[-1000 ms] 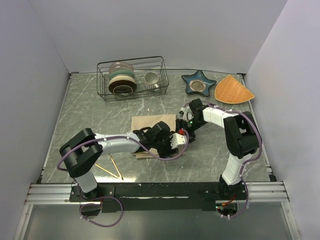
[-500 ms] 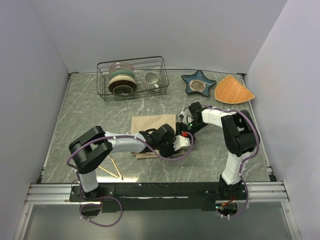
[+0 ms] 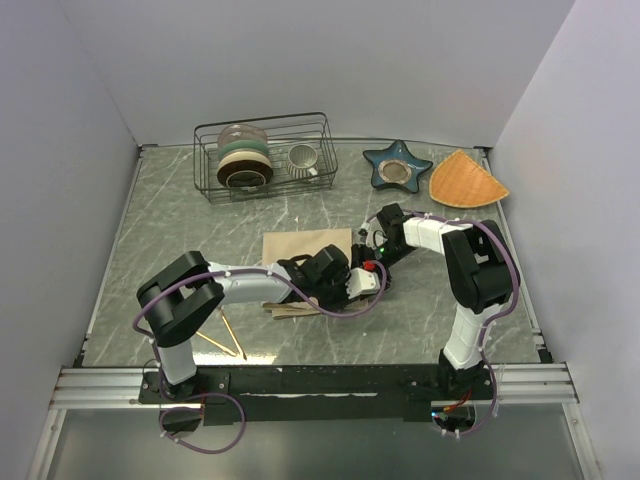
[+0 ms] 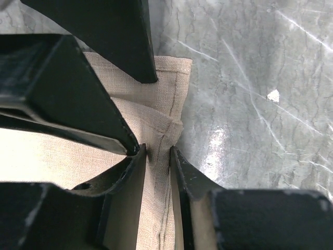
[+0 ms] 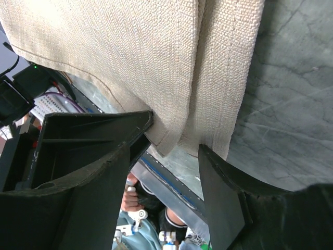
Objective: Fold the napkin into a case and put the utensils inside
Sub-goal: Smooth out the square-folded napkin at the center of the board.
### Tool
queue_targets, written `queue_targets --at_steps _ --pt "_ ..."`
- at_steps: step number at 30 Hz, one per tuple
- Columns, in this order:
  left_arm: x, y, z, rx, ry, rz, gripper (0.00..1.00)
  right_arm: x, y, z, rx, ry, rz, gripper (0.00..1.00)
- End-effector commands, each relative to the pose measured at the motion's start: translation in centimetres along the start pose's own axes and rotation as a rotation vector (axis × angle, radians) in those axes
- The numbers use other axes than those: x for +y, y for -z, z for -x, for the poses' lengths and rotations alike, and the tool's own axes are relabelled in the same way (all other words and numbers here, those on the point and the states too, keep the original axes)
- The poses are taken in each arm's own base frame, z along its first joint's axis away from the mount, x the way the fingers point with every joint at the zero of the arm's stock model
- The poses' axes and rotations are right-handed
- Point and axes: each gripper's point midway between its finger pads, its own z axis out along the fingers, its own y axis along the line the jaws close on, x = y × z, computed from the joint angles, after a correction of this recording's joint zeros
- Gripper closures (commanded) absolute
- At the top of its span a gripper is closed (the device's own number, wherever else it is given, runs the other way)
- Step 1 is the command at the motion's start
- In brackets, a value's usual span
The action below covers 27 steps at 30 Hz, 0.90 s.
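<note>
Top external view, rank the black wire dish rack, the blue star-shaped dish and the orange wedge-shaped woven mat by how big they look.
1. Black wire dish rack, clearly the largest.
2. Orange wedge-shaped woven mat and blue star-shaped dish look about alike, so I won't rank them.

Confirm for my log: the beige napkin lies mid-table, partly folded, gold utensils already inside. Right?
No. The top external view shows the gold utensils on the table by the left arm's base, outside the partly folded napkin lying mid-table.

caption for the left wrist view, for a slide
left pincer pinching a folded edge of the beige napkin on the marbled table
</note>
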Motion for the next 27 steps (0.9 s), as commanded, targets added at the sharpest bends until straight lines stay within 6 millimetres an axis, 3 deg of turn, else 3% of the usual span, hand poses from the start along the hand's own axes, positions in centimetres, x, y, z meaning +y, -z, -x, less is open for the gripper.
queue_targets --at_steps 1,11,19,27 --pt "0.5 1.6 3.5 -0.097 0.002 -0.005 0.68 -1.2 -0.3 0.3 -0.007 0.01 -0.046 0.36" --pt "0.7 1.9 3.9 -0.104 0.014 -0.025 0.62 -1.3 -0.2 0.3 -0.004 0.013 -0.05 0.33" --pt "1.2 2.3 4.3 -0.124 0.029 -0.015 0.89 1.1 0.6 0.1 -0.012 0.037 0.046 0.34" --pt "1.3 3.4 5.4 -0.167 0.025 -0.001 0.92 3.1 1.3 -0.1 -0.032 0.031 0.132 0.37"
